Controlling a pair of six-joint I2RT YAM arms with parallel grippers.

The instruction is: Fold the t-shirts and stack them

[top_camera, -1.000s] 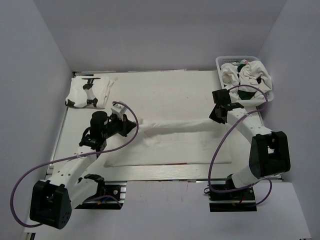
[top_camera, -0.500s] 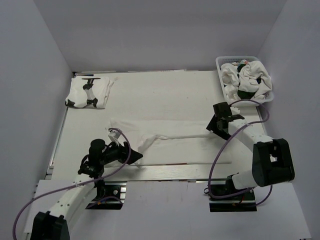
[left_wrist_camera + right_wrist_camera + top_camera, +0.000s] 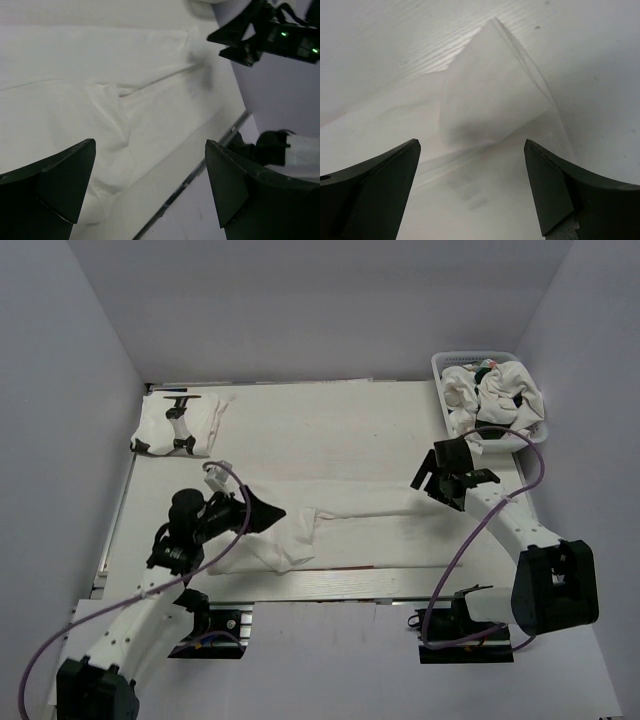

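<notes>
A white t-shirt (image 3: 370, 525) lies in a long folded band across the middle of the table, its left end bunched (image 3: 280, 545). My left gripper (image 3: 268, 512) hovers open just above that left end, nothing between its fingers; the left wrist view shows the rumpled cloth (image 3: 100, 115) below the open left gripper (image 3: 150, 192). My right gripper (image 3: 430, 482) stands open over the band's right end; the right wrist view shows a cloth corner (image 3: 490, 100) beyond the empty right gripper (image 3: 472, 192). A folded t-shirt (image 3: 178, 425) with dark print lies at the back left.
A white lattice basket (image 3: 440, 375) at the back right holds several crumpled t-shirts (image 3: 495, 395). The table's metal front rail (image 3: 330, 585) runs just below the spread shirt. Grey walls close in on the left, back and right sides.
Both grippers have opened and let go of the t-shirt, which was stretched taut between them. Its left end has dropped and bunched on the table. The left gripper swung toward the near edge, then partway back.
</notes>
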